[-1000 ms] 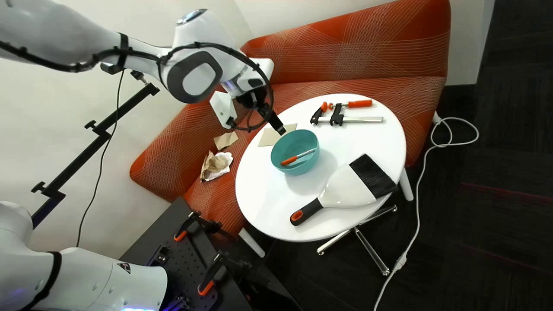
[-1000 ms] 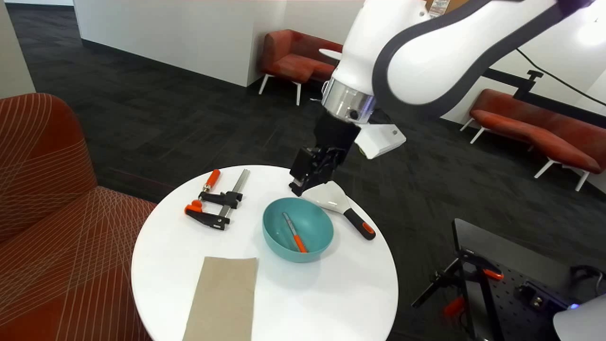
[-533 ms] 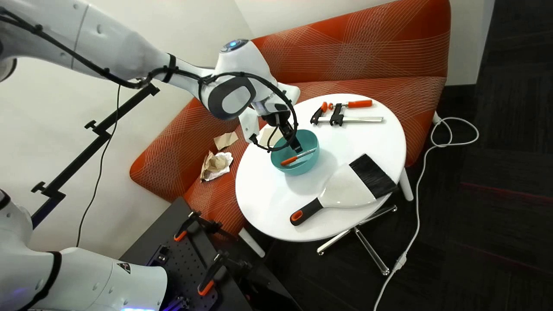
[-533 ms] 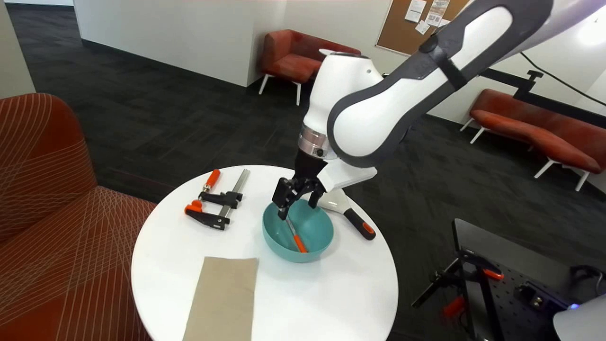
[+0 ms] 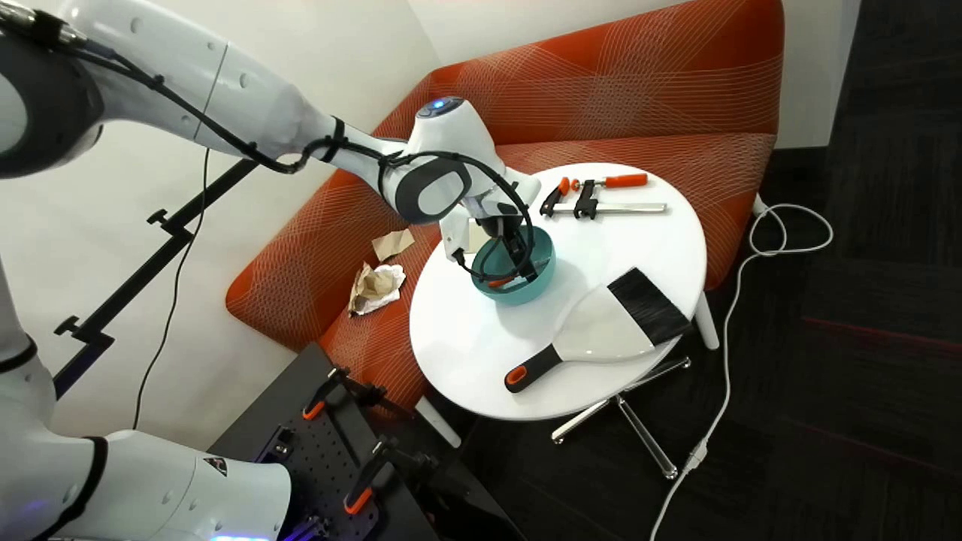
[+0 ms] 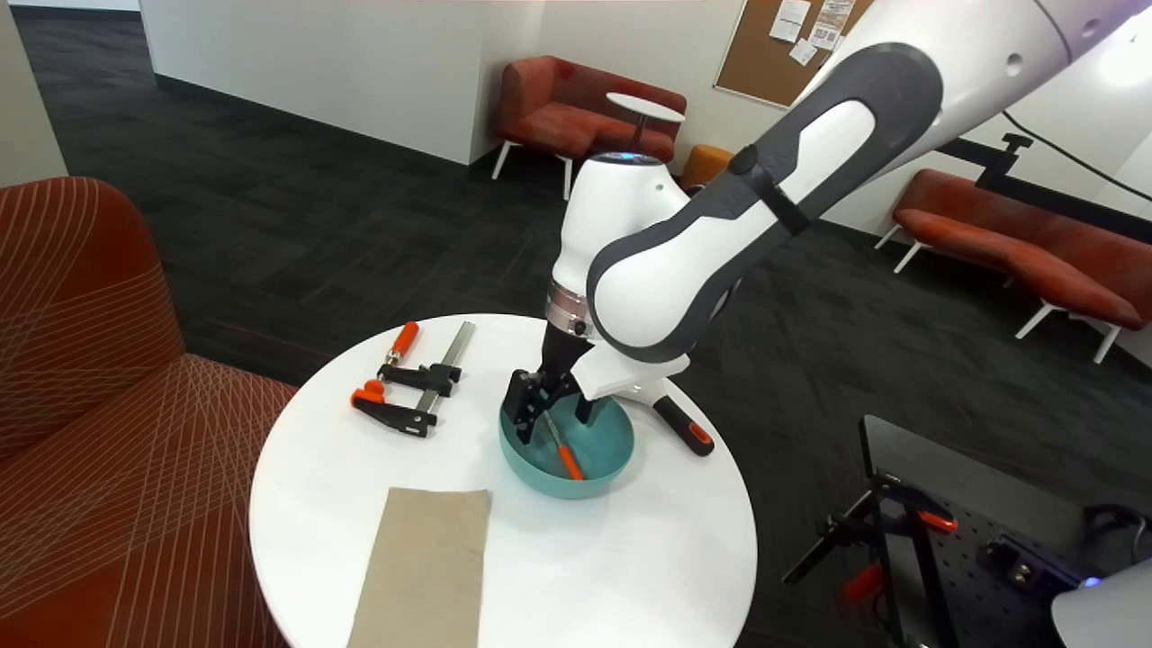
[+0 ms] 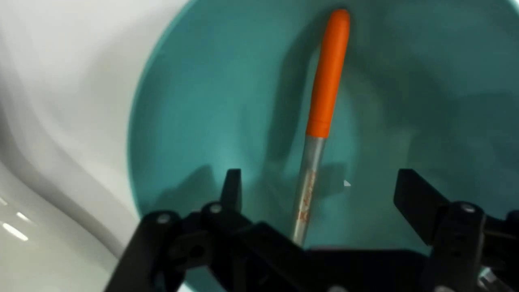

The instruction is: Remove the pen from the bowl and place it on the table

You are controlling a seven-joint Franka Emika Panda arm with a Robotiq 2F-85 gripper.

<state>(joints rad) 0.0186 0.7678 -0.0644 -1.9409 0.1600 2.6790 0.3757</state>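
Note:
The pen [image 7: 324, 81] has an orange-red grip end and a grey, clear-looking shaft. It lies inside the teal bowl [image 7: 194, 93], leaning along the inner wall. In both exterior views the pen [image 5: 501, 282] [image 6: 569, 463] and bowl [image 5: 518, 297] [image 6: 603, 450] show on the round white table [image 5: 466, 353] [image 6: 630, 576]. My gripper [image 6: 553, 427] reaches down into the bowl with its fingers open. In the wrist view the gripper's fingertips [image 7: 320, 178] stand apart on either side of the grey shaft, nearer it on the left. The shaft's lower end is hidden behind the gripper.
A red-handled bar clamp [image 5: 594, 209] [image 6: 432, 387] lies beside the bowl. A white brush with a black handle [image 5: 609, 330] [image 6: 681, 423] lies on the table close to the bowl. A brown paper sheet [image 6: 427, 567] lies on the table. An orange-red bench [image 5: 639, 98] curves behind the table.
My gripper has moved down into the bowl, fingers open. The pen and bowl have not moved.

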